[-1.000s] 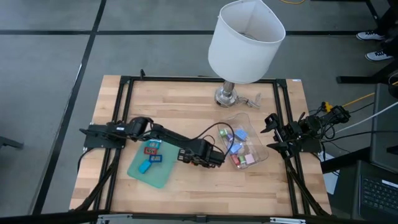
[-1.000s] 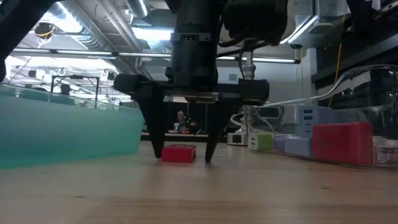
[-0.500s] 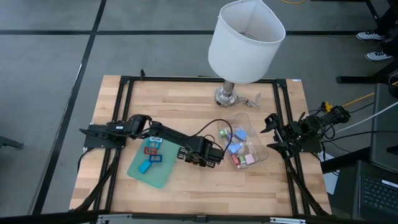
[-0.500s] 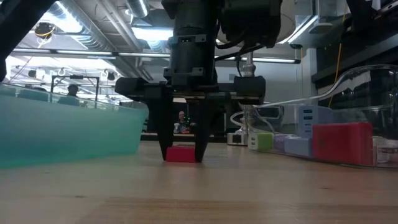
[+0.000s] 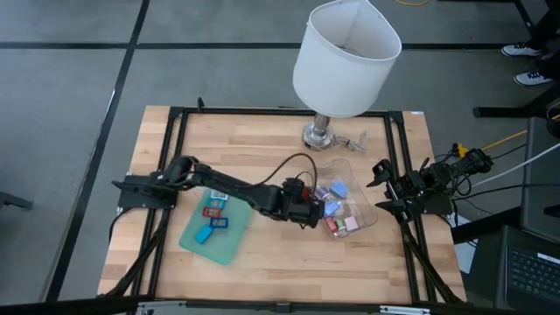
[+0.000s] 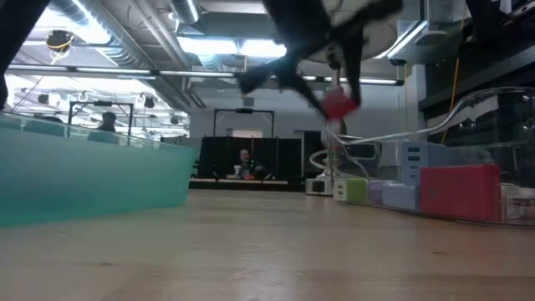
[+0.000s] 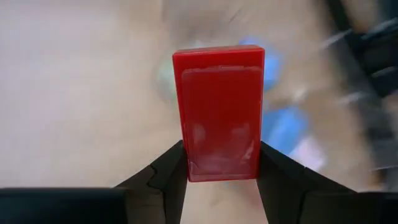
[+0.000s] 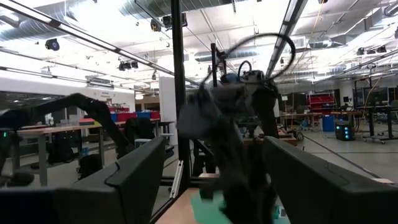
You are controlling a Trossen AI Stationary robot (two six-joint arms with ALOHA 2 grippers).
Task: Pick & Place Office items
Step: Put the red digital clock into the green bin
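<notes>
A red rectangular office item hangs above the table with my left gripper shut on it, just left of the clear tub; the low view shows it high over the wood. Several more items lie in the tub, among them a red one and a green one. Others, such as a blue piece, lie on the green tray. My right gripper waits open at the table's right edge. My left gripper pinches the red item's two long sides between its two fingers, near the end closest to the wrist. Most of the item sticks out past the fingertips. The fingers slant down from the table's left and lie along it. It is lifted clear.
A white-shaded lamp stands on its metal base at the far middle of the table. A black frame runs around the table's edges. Bare wood lies between tray and tub toward the near edge.
My left gripper has shut on the red item where it lay on the table. It has then risen and tipped from pointing straight down to a slant toward the tub. The item has come up with it, clear of the wood.
</notes>
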